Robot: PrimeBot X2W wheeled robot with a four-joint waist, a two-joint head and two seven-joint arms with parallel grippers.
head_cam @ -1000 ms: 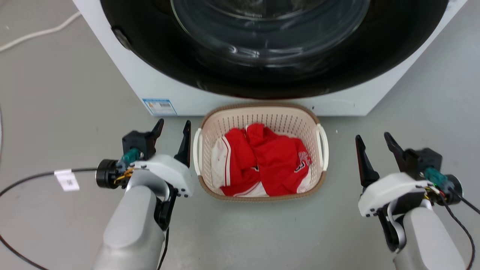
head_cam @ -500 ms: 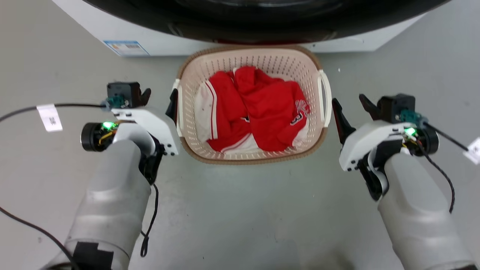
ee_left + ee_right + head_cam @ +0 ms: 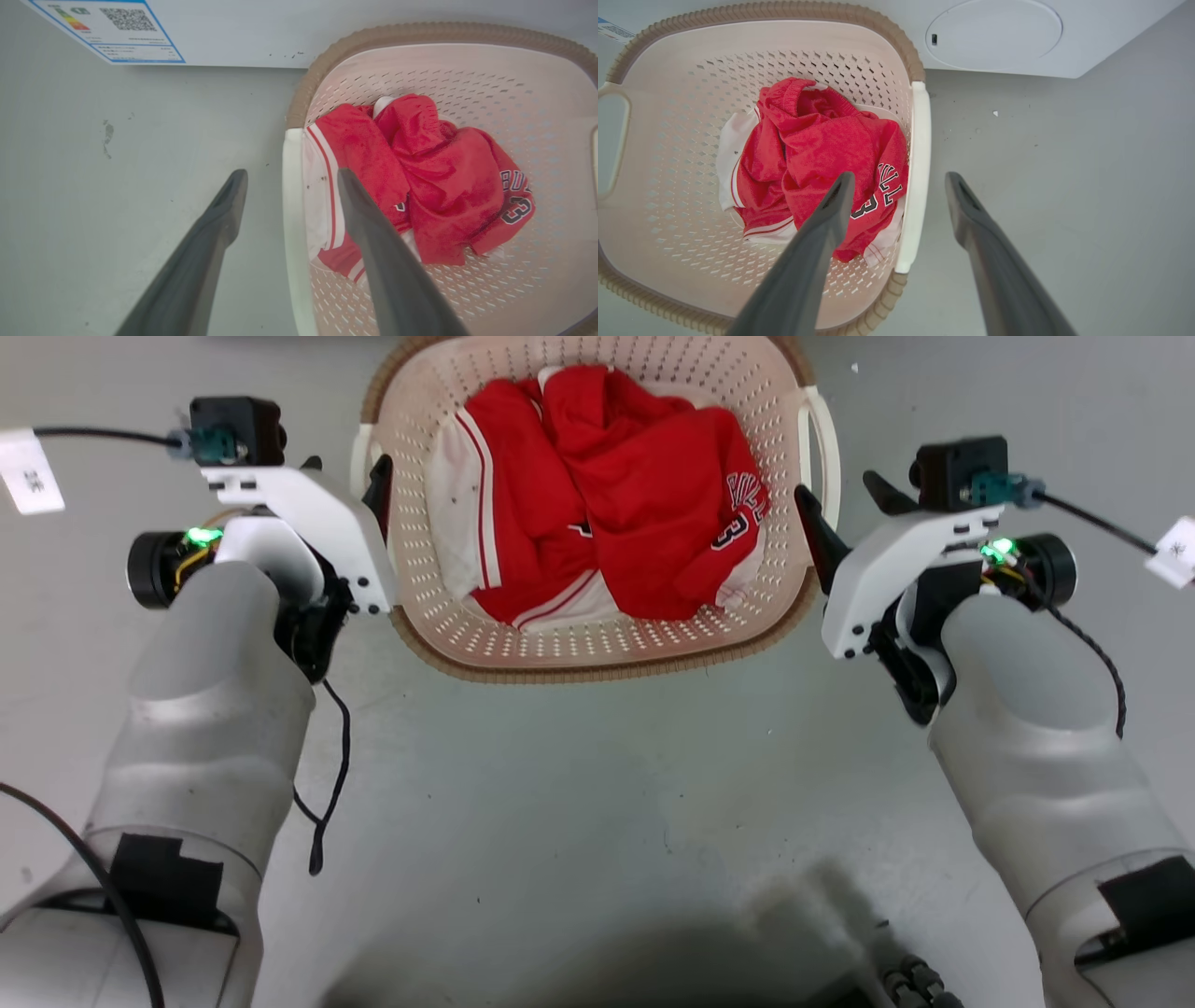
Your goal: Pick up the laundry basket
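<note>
Both arms have drawn in toward the basket's sides since a moment ago (the head camera has also tipped down, so the washer has slid out of its view). The left gripper (image 3: 292, 175) has its fingers apart, straddling the left loop handle (image 3: 293, 233). One finger is over the floor (image 3: 117, 186) and the other is over the basket's inside, neither pressing on the handle. The right gripper (image 3: 900, 177) is likewise spread across the right loop handle (image 3: 917, 163). In the head view the grippers sit at 10 and 2 o'clock. Between them at 12 the laundry basket (image 3: 579, 667) stands on the floor, with a crumpled red jersey (image 3: 644, 504) inside. Beyond the basket's far rim is the washer (image 3: 994, 32), its label (image 3: 107, 28) at 11 o'clock in the left wrist view.
</note>
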